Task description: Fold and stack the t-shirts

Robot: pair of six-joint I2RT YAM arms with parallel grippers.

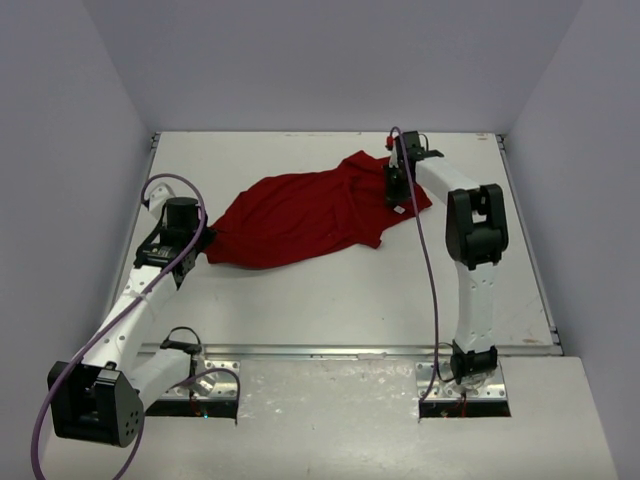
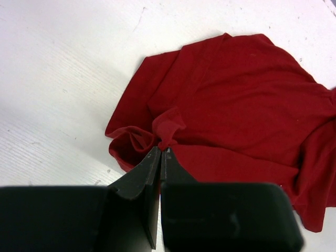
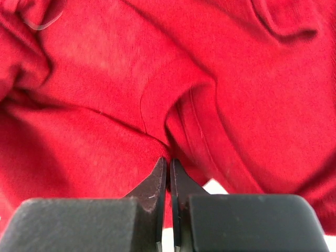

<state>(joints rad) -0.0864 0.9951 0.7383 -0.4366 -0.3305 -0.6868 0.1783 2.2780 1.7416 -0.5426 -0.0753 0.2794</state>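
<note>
A deep-red t-shirt [image 1: 300,215] lies crumpled across the middle of the white table. My left gripper [image 1: 196,243] is at its left end and is shut on a pinched fold of the cloth; in the left wrist view the left gripper [image 2: 160,150] holds a small bunch of the t-shirt [image 2: 241,100] at its tips. My right gripper [image 1: 397,198] is at the shirt's right end, shut on the cloth. In the right wrist view the right gripper [image 3: 168,160] bites a ridge of the t-shirt [image 3: 105,89], which fills nearly the whole frame.
The white table [image 1: 330,300] is walled by grey panels at left, back and right. A metal rail [image 1: 350,350] runs along the near edge by the arm bases. A small clear loop [image 3: 39,23] lies on the cloth in the right wrist view.
</note>
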